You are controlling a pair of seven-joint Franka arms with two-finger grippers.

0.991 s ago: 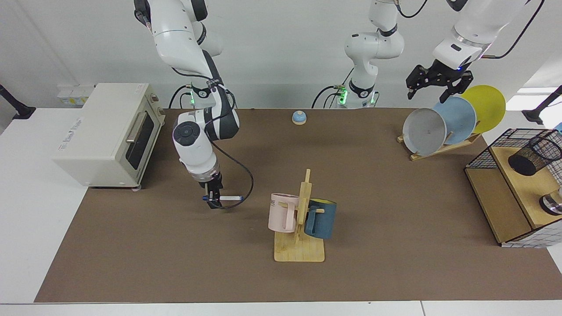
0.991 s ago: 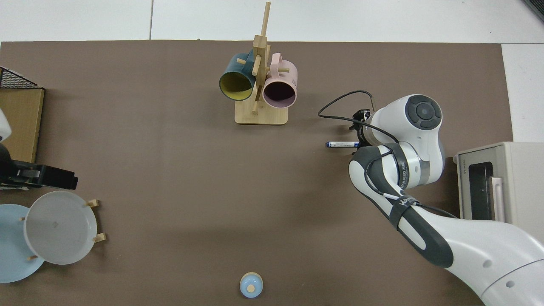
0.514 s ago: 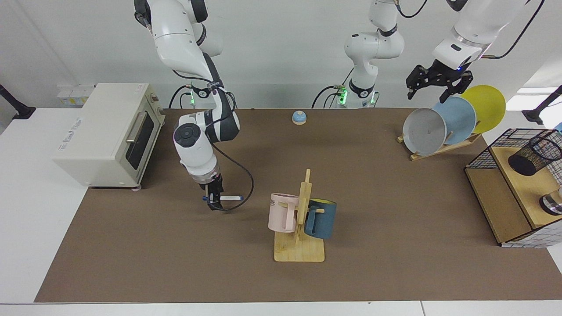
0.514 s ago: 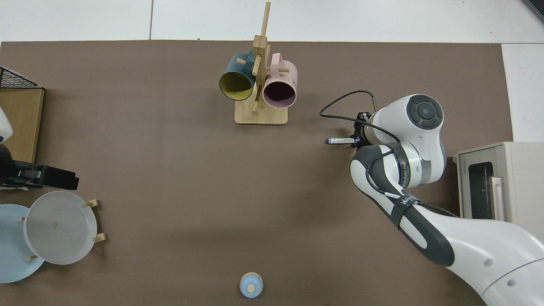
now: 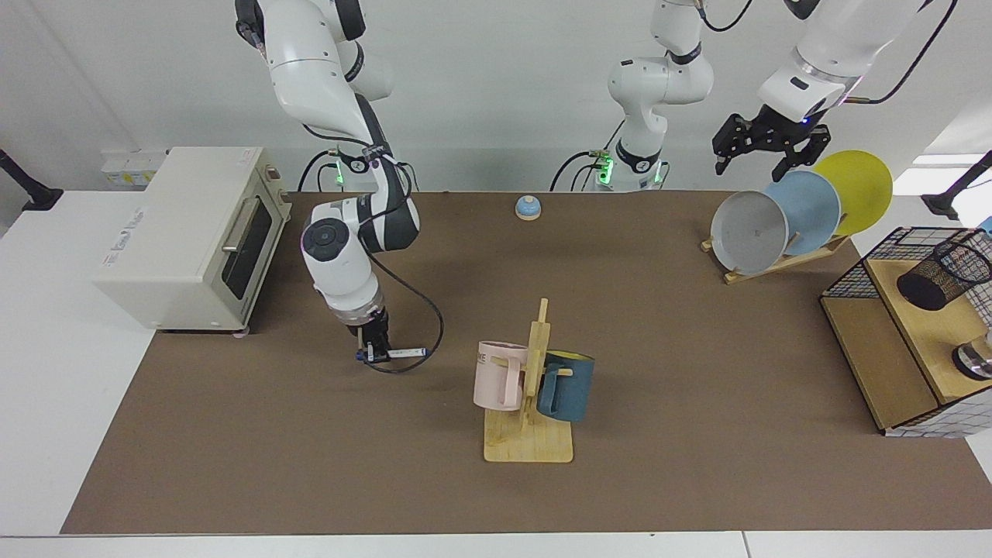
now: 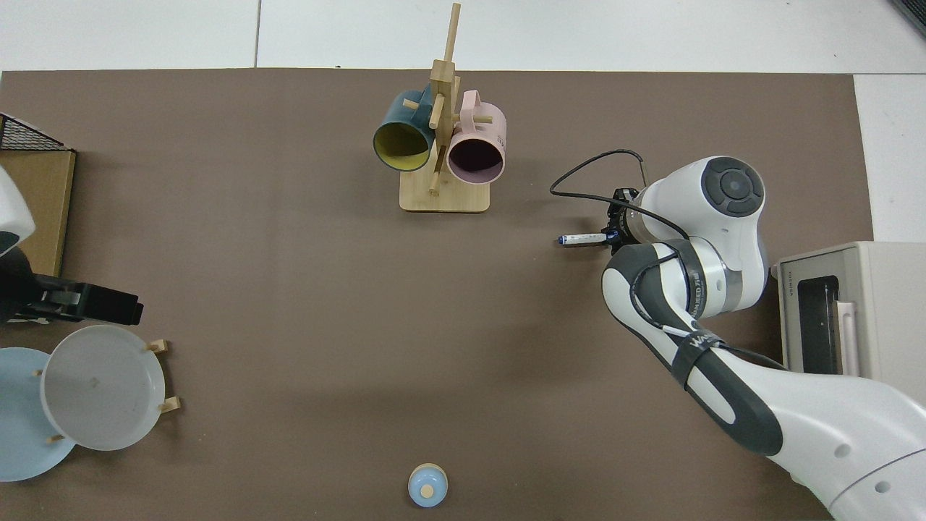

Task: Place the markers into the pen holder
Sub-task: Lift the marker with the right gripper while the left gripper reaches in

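One marker (image 5: 404,353) in right gripper (image 5: 377,355); one pen holder (image 5: 942,273); left gripper (image 5: 763,157) waits.

A white countertop oven (image 5: 186,236) stands at the brown table mat's (image 5: 310,465) left edge in the facing view, a wooden mug stand (image 5: 531,403) near its middle, a wooden plate rack (image 5: 783,260) and black wire-mesh pen holder (image 5: 942,275) at right.

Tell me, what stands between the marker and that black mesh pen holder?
In the facing view, the wooden mug rack with its two mugs stands between the marker and pen holder.
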